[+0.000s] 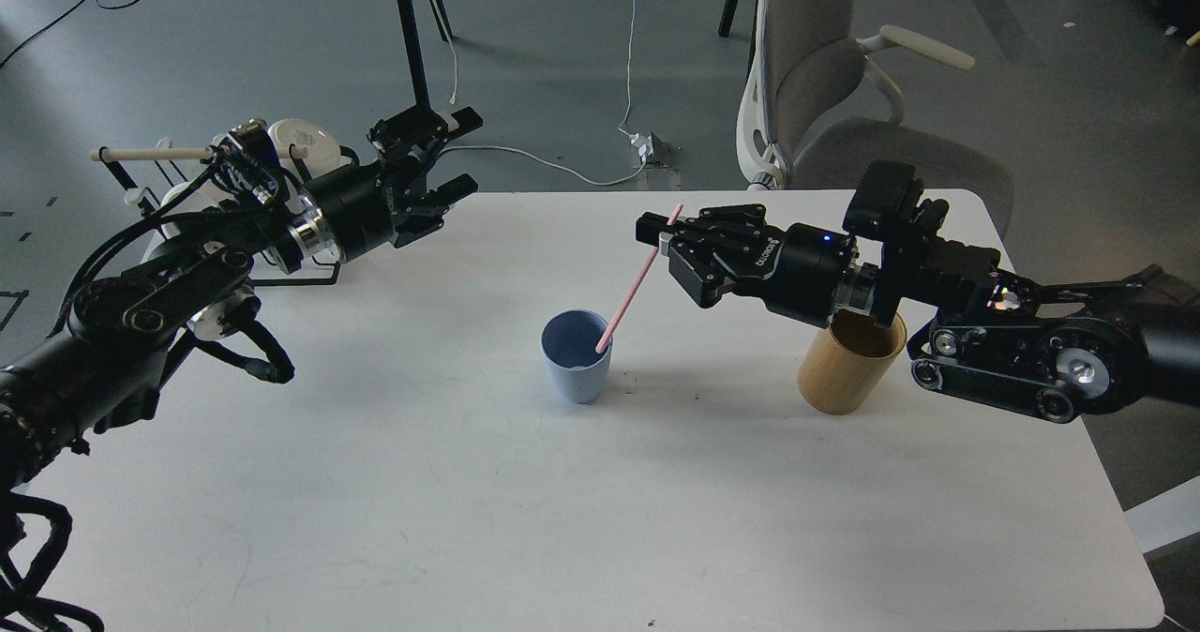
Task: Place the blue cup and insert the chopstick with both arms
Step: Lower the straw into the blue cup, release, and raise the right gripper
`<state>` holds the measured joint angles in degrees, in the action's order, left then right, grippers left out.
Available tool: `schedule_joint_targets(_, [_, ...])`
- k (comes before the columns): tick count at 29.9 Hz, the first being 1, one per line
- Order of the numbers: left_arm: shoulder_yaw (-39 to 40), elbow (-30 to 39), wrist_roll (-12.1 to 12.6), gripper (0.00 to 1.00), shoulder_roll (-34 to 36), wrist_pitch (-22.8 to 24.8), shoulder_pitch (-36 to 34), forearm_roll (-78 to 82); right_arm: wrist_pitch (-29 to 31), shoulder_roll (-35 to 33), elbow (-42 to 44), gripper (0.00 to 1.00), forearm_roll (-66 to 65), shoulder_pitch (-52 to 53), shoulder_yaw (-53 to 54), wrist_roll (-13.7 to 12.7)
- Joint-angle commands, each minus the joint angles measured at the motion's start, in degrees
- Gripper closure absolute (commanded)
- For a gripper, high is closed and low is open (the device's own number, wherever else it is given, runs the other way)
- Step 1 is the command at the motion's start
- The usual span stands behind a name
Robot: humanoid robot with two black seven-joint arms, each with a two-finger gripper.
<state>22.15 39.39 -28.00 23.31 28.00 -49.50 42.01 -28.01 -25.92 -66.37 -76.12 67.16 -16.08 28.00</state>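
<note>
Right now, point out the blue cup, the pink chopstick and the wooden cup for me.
blue cup [574,374], head view, on its pale outer wall.
chopstick [636,278], head view, mid-shaft, between the cup and the right gripper [661,231].
wooden cup [844,374], head view, on its tan side wall.

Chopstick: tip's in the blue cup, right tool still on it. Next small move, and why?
Probably open the right tool and let go. The chopstick already leans with its lower end inside the blue cup, which stands upright on the table, so the cup's rim should hold it. The left tool is open and clear of both.
</note>
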Motion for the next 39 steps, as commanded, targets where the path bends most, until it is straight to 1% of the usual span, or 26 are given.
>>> schedule_joint_targets(1, [0.0, 0.0, 0.0, 0.02, 0.0, 0.0, -0.1, 0.0, 0.0, 2.5, 2.1, 0.70, 0.1, -1.2, 0.3, 0.0])
schedule_joint_targets(2, [0.0, 0.0, 0.0, 0.02, 0.0, 0.0, -0.1, 0.0, 0.0, 2.8, 2.5, 0.58, 0.2, -1.2, 0.4, 0.0])
schedule_joint_targets(4, [0.1, 0.0, 0.0, 0.02, 0.0, 0.0, -0.1, 0.0, 0.0, 3.6, 2.7, 0.40, 0.4, -1.8, 1.1, 0.0])
schedule_joint_targets(5, [0.1, 0.0, 0.0, 0.02, 0.0, 0.0, -0.1, -0.1, 0.0, 4.1, 2.7, 0.33, 0.7, -1.9, 1.4, 0.0])
schedule_joint_targets(6, [0.2, 0.0, 0.0, 0.02, 0.0, 0.0, -0.1, -0.1, 0.0, 4.6, 2.8, 0.22, 0.9, -1.9, 1.9, 0.0])
schedule_joint_targets(7, [0.1, 0.0, 0.0, 0.01, 0.0, 0.0, -0.1, -0.3, 0.0, 4.8, 2.7, 0.14, 1.2, -2.0, 2.5, 0.0])
schedule_joint_targets(8, [0.1, 0.0, 0.0, 0.02, 0.1, 0.0, -0.1, -0.8, 0.0, 4.9, 2.7, 0.11, 1.8, -2.3, 3.7, 0.0])
schedule_joint_targets(11, [0.1, 0.0, 0.0, 0.02, 0.2, 0.0, -0.1, -2.4, 0.0, 5.1, 2.5, 0.07, 6.0, -3.4, 7.9, 0.0])
schedule_joint_targets(15, [0.1, 0.1, 0.0, 0.02, 0.5, 0.0, -0.2, -3.8, 0.0, 4.8, 1.8, 0.06, 11.8, -3.5, 12.6, 0.0])
schedule_joint_targets(17, [0.3, 0.3, 0.0, 0.02, 0.9, 0.0, -0.2, -4.6, 0.0, 4.4, 0.7, 0.06, 19.9, -4.5, 16.3, 0.0])
schedule_joint_targets(20, [2.3, 0.5, 0.0, 0.02, 1.7, 0.0, 0.1, -6.1, 0.0, 2.2, -1.8, 0.06, 36.3, -8.0, 22.2, 0.0])
schedule_joint_targets(23, [6.6, 0.6, 0.0, 0.02, 2.4, 0.0, 2.6, -10.1, 0.0, -0.4, -5.9, 0.06, 52.5, -11.8, 28.2, 0.0])
schedule_joint_targets(24, [8.4, 0.6, 0.0, 0.02, 2.6, 0.0, 3.4, -11.8, 0.0, -1.0, -7.8, 0.06, 56.0, -13.4, 30.3, 0.0])
schedule_joint_targets(26, [12.3, 0.4, 0.0, 0.01, 2.7, 0.0, 4.8, -15.5, 3.2, -2.2, -10.8, 0.05, 61.3, -17.7, 35.5, 0.0])
schedule_joint_targets(28, [14.7, 0.3, 0.0, 0.01, 2.7, 0.0, 6.1, -19.1, 10.4, -2.3, -12.1, 0.04, 62.8, -22.8, 41.2, 0.0])
schedule_joint_targets(31, [15.2, 0.3, 0.0, 0.01, 2.4, 0.0, 7.7, -20.5, 22.3, -1.6, -11.9, 0.01, 63.2, -28.2, 47.2, 0.0])
schedule_joint_targets(33, [15.3, 0.3, 0.0, 0.01, 2.3, 0.0, 8.4, -20.6, 28.1, -1.3, -11.5, 0.01, 63.2, -30.3, 49.5, 0.0])
schedule_joint_targets(34, [15.4, 0.5, 0.0, 0.01, 2.2, 0.0, 8.5, -20.6, 29.4, -1.1, -11.2, 0.01, 63.2, -30.8, 49.7, 0.0])
schedule_joint_targets(39, [15.6, 0.9, 0.0, 0.01, 1.4, 0.0, 8.7, -20.7, 29.1, 4.0, -10.8, 0.01, 63.0, -31.1, 50.0, 0.0])
